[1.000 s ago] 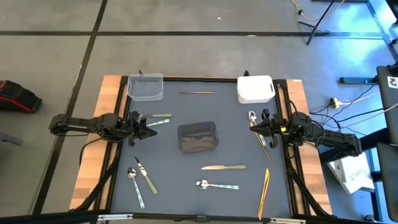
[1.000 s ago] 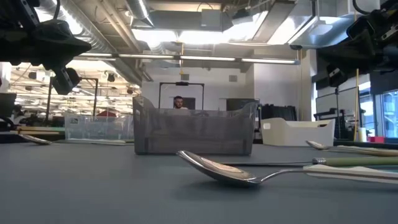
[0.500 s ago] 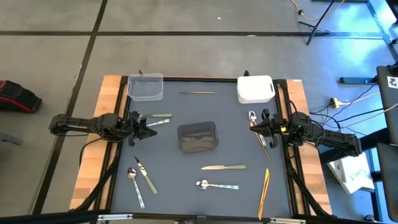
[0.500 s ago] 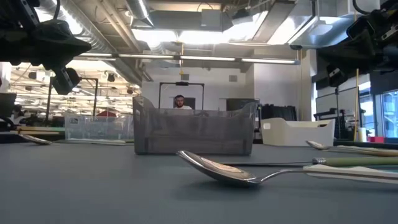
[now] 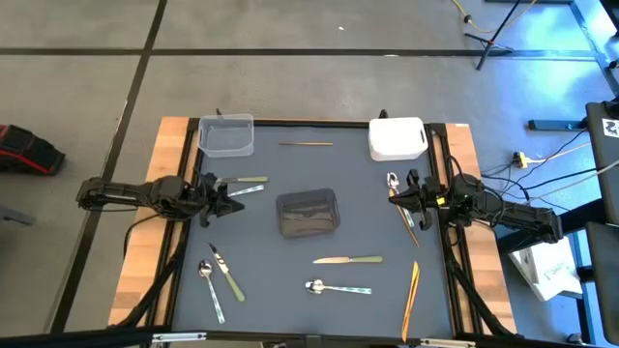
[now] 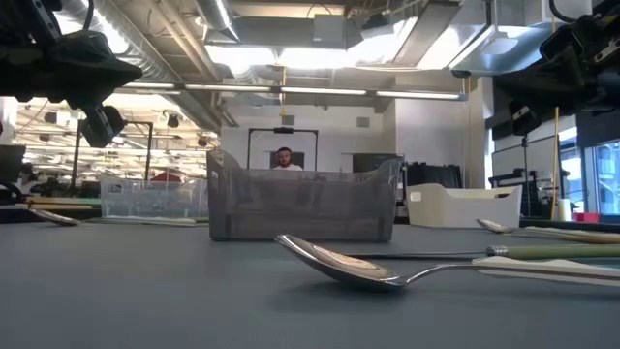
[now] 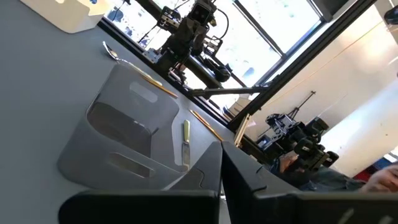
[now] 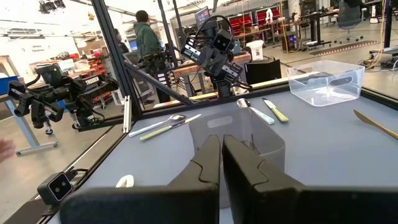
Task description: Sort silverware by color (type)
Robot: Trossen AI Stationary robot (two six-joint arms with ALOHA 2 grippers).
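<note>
Silverware (image 5: 338, 287) scattered between left gripper (image 5: 235, 204) and right gripper (image 5: 392, 196), both closed, empty.

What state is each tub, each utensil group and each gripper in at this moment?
Clear plastic tub: upright, empty.
White rectangular tub: upright, at the far right corner.
Dark grey translucent tub: upright, mid-table, empty.
Shiny silver spoons: lying loose on the mat.
Pale-green-handled knives: lying flat, unsorted.
Thin gold-coloured pieces: lying flat, unsorted.
Left gripper: shut, empty.
Right gripper: shut, empty.
</note>
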